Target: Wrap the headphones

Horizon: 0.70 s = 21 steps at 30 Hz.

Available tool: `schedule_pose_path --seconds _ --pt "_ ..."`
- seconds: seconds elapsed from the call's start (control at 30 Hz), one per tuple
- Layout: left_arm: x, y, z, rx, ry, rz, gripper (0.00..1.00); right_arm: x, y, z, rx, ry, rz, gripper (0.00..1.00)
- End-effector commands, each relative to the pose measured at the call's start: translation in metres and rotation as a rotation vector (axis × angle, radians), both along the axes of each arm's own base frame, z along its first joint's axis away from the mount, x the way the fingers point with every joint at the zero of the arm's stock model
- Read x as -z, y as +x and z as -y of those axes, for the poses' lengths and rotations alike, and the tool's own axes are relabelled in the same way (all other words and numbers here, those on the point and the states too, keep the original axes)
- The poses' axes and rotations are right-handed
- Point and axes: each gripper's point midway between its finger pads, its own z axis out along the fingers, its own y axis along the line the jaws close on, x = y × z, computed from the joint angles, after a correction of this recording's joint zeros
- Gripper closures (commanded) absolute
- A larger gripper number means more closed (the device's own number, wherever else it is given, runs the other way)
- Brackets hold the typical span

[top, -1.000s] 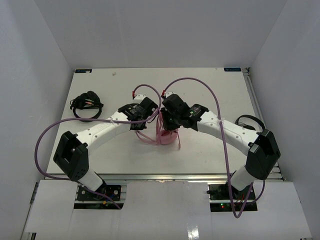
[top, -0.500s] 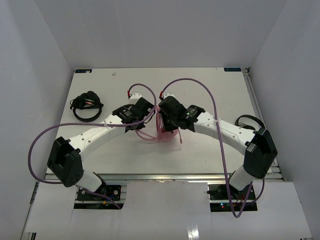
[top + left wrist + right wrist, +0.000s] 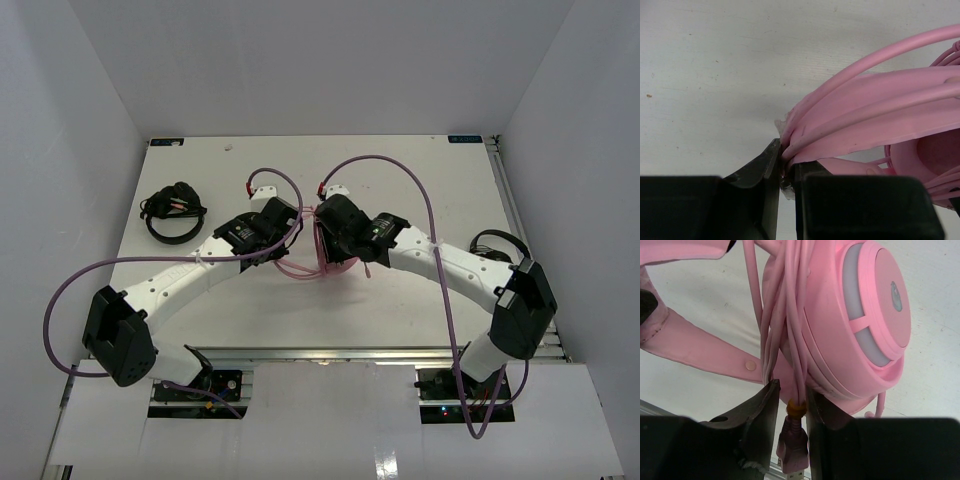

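Two claws meet over the middle of the surface (image 3: 400, 170), and the pink headphones (image 3: 830, 340) sit right between them, partly hidden under the arms in your top view.

Your left claw (image 3: 786, 165) is clenched. Its jaws are nearly together, and the wrist view shows them pinching the edge of the pink headband (image 3: 880, 115) along with the two thin tubes of its frame that run into the same narrow gap. From there the band sweeps up and to the right, away from the claw, with the bare surface behind it.

Your right claw (image 3: 790, 405) is partly open, around the cable (image 3: 790, 315). The jaws stand on either side of the cable, just above the orange collar of the plug (image 3: 792, 445), and the plug hangs down between them. Above the jaws, several strands of cable run up in a bundle across the side of the round ear cup (image 3: 880, 305), so some turns already lie on the headset. The cup is tilted, with its outer face turned to the right of that view, and the stitched end of the headband slopes in from the left to join it.

One black headset (image 3: 172, 210) lies well apart, near the left edge of the surface. The second black headset (image 3: 497, 243) is at the right edge, partly hidden behind the right arm.
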Motion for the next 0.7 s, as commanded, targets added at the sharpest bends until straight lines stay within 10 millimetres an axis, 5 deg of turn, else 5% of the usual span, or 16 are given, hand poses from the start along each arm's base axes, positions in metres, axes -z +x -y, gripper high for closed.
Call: schedule_pose_path --seconds 0.0,0.67 --pt "-0.036 0.011 0.014 -0.019 -0.156 0.113 1.0 -0.032 0.008 0.001 0.025 0.06 0.098 0.66" --pt "-0.043 0.009 0.011 -0.023 -0.166 0.135 1.0 -0.05 0.0 0.014 0.042 0.086 0.143 0.66"
